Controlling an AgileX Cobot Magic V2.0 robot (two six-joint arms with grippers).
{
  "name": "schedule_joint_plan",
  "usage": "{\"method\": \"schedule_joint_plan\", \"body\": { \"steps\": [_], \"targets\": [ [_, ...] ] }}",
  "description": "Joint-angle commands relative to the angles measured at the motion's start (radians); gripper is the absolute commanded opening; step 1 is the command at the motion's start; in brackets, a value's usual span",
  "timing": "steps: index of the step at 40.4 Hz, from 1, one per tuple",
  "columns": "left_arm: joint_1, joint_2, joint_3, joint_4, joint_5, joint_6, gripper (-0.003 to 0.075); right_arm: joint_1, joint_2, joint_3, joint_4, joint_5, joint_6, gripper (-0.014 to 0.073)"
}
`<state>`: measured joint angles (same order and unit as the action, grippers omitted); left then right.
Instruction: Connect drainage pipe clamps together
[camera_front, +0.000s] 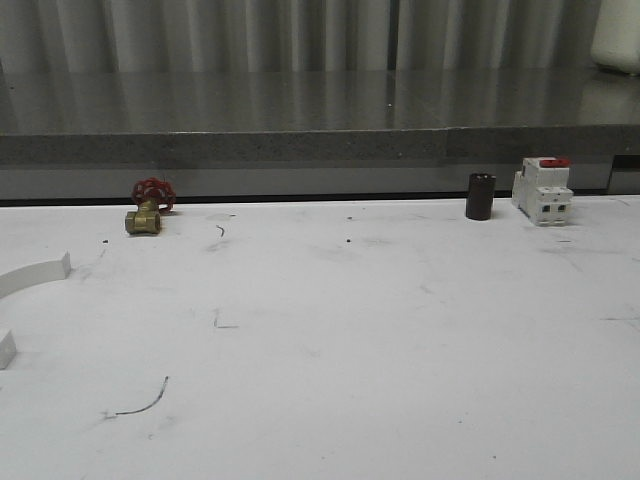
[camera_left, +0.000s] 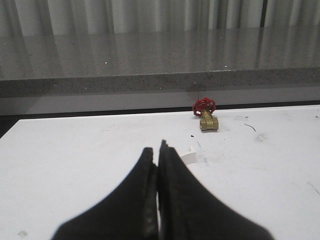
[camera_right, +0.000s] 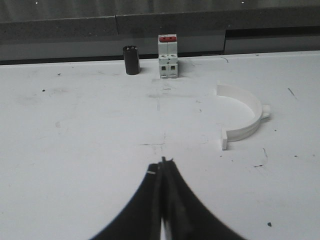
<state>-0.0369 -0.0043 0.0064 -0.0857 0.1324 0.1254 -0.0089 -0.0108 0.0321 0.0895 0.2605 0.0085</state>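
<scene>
One white half-ring drainage pipe clamp lies at the table's far left edge in the front view, partly cut off. One of its end tabs peeks out just beyond my left gripper, which is shut and holds nothing. The other clamp half lies flat on the table in the right wrist view, open side toward the middle, with an outer lug on its curve. My right gripper hovers short of it and off to one side, shut and empty.
A brass valve with a red handwheel stands at the back left. A black cylinder and a white breaker with a red top stand at the back right. A grey ledge runs behind the white table.
</scene>
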Motion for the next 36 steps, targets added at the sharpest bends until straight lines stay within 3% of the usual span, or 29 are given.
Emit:
{"method": "schedule_joint_plan", "body": {
  "steps": [1, 27, 32, 36],
  "targets": [
    [0.002, -0.021, 0.002, -0.004, -0.083, -0.003, -0.0020, -0.005, -0.017, -0.007, 0.002, -0.087, -0.008, -0.0062],
    [0.002, -0.021, 0.002, 0.004, -0.092, -0.003, -0.0020, -0.005, -0.017, -0.008, 0.003, -0.108, -0.008, -0.0062],
    [0.002, -0.021, 0.000, 0.004, -0.202, -0.003, -0.0020, -0.005, -0.017, -0.030, 0.002, -0.205, -0.008, -0.0062],
    [0.002, -0.021, -0.020, 0.004, -0.378, -0.003, -0.0020, -0.005, -0.017, -0.097, 0.002, -0.201, -0.008, -0.0061]
  ]
}}
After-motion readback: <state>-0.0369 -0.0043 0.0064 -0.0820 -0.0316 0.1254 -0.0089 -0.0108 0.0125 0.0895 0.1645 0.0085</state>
